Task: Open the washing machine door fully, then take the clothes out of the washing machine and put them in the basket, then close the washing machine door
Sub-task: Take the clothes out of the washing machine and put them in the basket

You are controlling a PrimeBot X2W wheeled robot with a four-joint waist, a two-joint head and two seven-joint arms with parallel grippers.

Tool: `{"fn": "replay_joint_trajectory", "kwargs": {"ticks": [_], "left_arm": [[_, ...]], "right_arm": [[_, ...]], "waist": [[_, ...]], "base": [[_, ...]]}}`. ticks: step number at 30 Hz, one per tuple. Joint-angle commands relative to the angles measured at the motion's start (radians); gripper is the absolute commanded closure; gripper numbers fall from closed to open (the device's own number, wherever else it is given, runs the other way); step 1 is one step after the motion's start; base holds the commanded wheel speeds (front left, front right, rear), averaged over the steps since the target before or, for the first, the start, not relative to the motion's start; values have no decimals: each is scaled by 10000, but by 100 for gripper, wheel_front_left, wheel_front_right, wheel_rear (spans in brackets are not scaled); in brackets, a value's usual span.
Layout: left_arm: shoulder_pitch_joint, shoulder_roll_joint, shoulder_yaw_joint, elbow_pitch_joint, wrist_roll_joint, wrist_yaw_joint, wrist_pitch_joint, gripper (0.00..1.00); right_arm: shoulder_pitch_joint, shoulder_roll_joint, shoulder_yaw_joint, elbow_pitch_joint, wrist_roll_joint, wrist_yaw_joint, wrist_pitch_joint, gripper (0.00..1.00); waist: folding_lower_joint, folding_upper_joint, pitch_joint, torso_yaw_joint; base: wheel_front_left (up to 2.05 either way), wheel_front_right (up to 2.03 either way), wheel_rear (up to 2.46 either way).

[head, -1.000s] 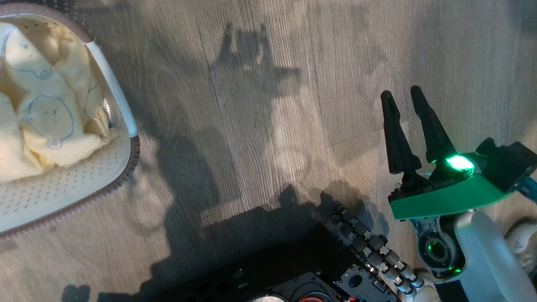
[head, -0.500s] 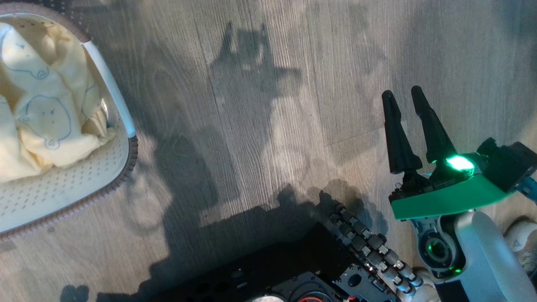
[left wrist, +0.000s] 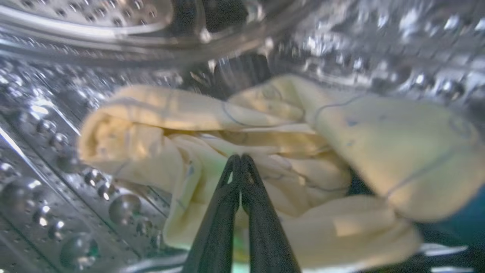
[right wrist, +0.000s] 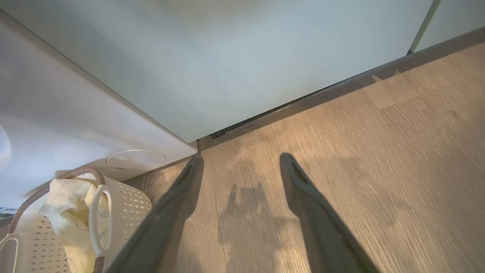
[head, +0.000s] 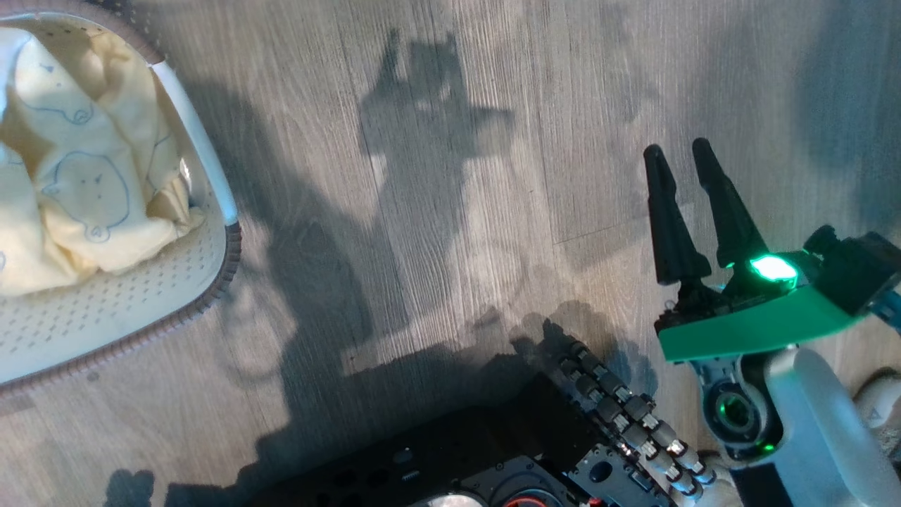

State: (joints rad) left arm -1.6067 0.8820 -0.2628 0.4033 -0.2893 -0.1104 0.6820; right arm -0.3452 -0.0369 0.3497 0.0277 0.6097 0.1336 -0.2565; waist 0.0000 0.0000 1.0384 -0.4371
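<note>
Two states: left end effector clamped on the clothes, right end effector spread apart

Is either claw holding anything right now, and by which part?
The left gripper is shut at a middle fold of the clothes in the washing machine; whether fabric is pinched cannot be told. The right gripper is open, holding nothing.

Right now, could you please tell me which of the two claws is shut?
The left claw, its fingers pressed together on the pale yellow clothes inside the drum; the right claw hangs over the wooden floor with its fingers apart.
</note>
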Motion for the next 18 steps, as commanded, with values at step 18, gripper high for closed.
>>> {"fn": "replay_joint_trajectory", "kwargs": {"ticks": [18], "left_arm": [[3505,-807,1243,-3417,-468,1878,-5423,100]], "right_arm": [[352,-133,-1110,64,-862,-29,-53,0]], "waist": [[0,0,-923,1486]], "base": [[0,0,0]]}}
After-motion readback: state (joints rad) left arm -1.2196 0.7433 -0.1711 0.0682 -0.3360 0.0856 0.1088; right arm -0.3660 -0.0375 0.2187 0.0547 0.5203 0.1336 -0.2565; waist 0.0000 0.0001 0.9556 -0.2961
